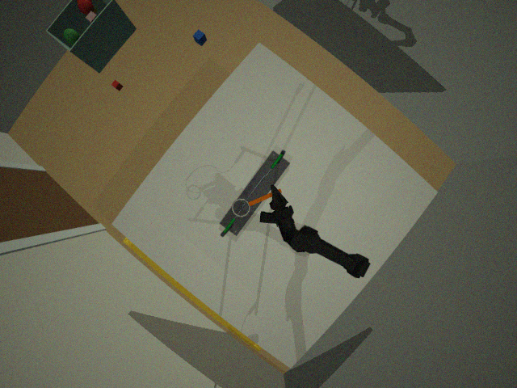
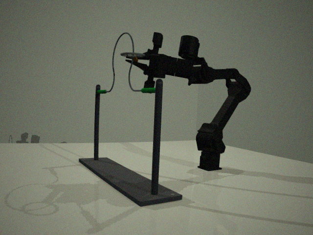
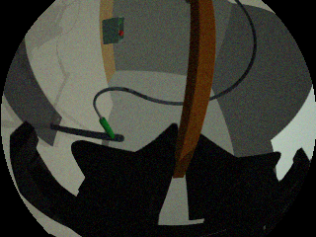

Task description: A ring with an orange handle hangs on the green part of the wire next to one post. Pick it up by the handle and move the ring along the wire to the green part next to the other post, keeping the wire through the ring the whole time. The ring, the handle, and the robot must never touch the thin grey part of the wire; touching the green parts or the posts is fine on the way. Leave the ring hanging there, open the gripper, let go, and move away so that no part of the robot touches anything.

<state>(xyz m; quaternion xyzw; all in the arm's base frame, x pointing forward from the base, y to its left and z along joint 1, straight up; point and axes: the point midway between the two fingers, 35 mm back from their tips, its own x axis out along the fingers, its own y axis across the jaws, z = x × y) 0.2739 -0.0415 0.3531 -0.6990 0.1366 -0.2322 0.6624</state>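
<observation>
The grey ring (image 1: 232, 208) (image 2: 122, 54) lies nearly level around the wire (image 2: 113, 73) (image 3: 255, 46), on the limb nearer the front post, below the crest. Whether it touches the wire cannot be told. My gripper (image 1: 275, 192) (image 2: 131, 59) (image 3: 179, 128) is shut on the orange handle (image 1: 261, 198) (image 2: 135, 59) (image 3: 199, 74), whose ring end is outside the wrist view. From above, the fingers are to the side of the wire. The front green part (image 1: 228, 226) (image 2: 148, 90) is below the ring; the other green part (image 1: 277, 160) (image 2: 101, 91) is at the far post (image 2: 96, 121).
The front post (image 2: 157, 136) stands below and close to the gripper body in the exterior view. Both posts rise from a dark base (image 1: 273, 175) (image 2: 116, 172). A blue cube (image 1: 199, 37), a red block (image 1: 116, 85) and an open container (image 1: 102, 48) are far off.
</observation>
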